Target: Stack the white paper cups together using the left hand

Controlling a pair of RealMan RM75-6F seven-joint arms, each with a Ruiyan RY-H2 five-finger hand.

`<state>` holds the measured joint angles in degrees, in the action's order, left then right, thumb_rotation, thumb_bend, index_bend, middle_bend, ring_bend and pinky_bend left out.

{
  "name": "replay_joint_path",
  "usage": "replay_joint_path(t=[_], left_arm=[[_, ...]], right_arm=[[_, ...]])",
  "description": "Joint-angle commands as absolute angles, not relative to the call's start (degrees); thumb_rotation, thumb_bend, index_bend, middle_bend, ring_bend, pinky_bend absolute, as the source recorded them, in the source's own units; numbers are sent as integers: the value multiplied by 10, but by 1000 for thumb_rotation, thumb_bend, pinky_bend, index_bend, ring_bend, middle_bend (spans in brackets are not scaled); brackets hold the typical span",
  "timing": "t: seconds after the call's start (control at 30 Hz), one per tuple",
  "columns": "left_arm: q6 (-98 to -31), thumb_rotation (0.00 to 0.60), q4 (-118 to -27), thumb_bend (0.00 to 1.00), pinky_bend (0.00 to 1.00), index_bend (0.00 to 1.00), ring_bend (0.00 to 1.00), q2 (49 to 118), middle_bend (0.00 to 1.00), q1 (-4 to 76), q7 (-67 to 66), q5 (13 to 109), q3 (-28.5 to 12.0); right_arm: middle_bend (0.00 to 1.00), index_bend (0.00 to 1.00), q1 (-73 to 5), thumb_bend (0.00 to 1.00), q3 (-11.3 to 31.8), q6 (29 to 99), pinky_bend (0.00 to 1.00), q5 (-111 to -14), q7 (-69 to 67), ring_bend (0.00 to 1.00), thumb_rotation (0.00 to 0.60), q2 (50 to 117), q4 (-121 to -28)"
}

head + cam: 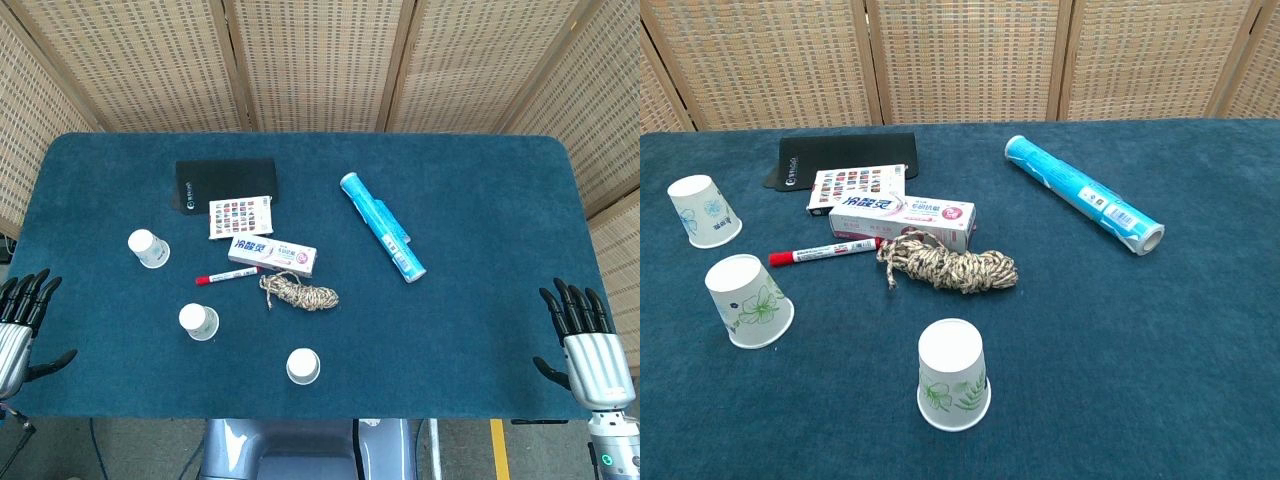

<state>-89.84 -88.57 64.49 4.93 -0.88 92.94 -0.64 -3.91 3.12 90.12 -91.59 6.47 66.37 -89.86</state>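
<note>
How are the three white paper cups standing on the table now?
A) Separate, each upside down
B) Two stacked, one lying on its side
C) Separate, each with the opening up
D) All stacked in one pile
A: the far cup, middle cup and near cup stand apart, each with its closed base up and wide rim on the cloth.
</note>
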Motion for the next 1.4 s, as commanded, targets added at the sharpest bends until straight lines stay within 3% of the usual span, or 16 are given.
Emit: replay_joint_path(t=[0.03,0.43,0.73,1.1,1.4], left_arm=[[-897,600,-886,0,0,0,0,644,0,49,-9,930,-5],[-860,600,-877,0,0,0,0,661,0,90,-14,983,4],[-721,600,-864,0,0,0,0,713,0,256,8,1129,10],[-569,600,-874,0,11,34,0,776,0,383,-47,1128,-11],[-531,600,-848,0,114,84,50,824,0,442,-58,1120,-15]], right_arm=[[0,0,-39,0,32,901,0,-915,65,0,600,664,-900],[0,0,-39,0,34,894,0,-907,64,0,600,662,-903],[0,0,-44,0,41,879,0,-887,78,0,600,667,-900],[0,0,-55,0,57,848,0,-841,85,0,600,671,-892],[0,0,-59,0,59,837,0,-827,93,0,600,677,-886]])
